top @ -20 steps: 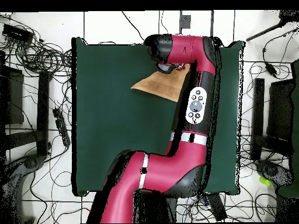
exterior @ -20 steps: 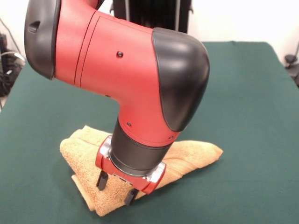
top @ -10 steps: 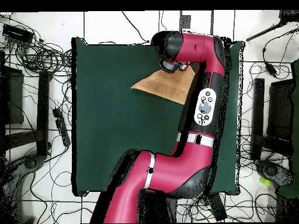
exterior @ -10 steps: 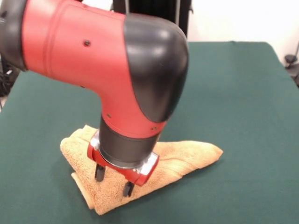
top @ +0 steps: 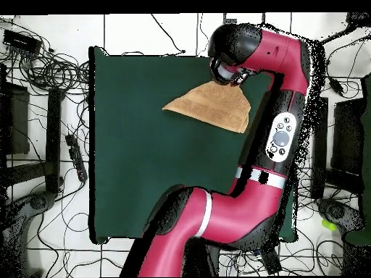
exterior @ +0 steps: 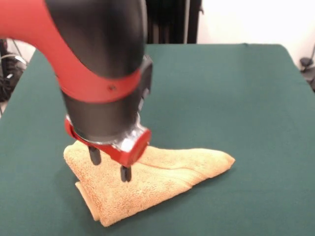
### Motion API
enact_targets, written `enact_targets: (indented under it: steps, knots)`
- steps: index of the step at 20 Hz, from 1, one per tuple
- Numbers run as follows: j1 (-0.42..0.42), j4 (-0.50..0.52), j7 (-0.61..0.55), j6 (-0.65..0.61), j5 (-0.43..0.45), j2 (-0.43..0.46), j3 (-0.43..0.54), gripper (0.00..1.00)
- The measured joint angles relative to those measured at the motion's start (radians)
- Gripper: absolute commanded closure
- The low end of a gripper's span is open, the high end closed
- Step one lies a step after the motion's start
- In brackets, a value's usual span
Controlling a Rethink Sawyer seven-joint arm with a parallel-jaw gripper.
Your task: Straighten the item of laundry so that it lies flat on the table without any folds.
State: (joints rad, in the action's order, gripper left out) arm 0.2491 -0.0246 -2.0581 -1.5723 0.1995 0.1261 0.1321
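Laundry here means a small orange-yellow towel, lying folded into a rough triangle on the green table, close to the camera-side edge in the front view. It is clearly doubled over: a thick layered edge runs along its near side, and a long point tapers off toward the right. Terry cloth like this should be light, soft and limp (it will drape and drag rather than slide as one piece), and the pile should give the fingers good purchase. The gripper hangs over the towel's left part with its two dark fingers parted and nothing between them; whether the tips touch the cloth is hard to say from this angle. A sensible hold would be one corner of the upper layer only, pinched near the hem, so that the fold peels open instead of the whole bundle lifting.
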Motion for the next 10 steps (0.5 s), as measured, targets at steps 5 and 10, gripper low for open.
enact_targets:
  steps: [5, 10]
  knots:
    - [0.016, -0.001, 0.000, -0.004, 0.068, -0.043, 0.071, 0.00]
    - [0.010, -0.001, 0.000, -0.005, 0.258, -0.067, 0.163, 0.00]
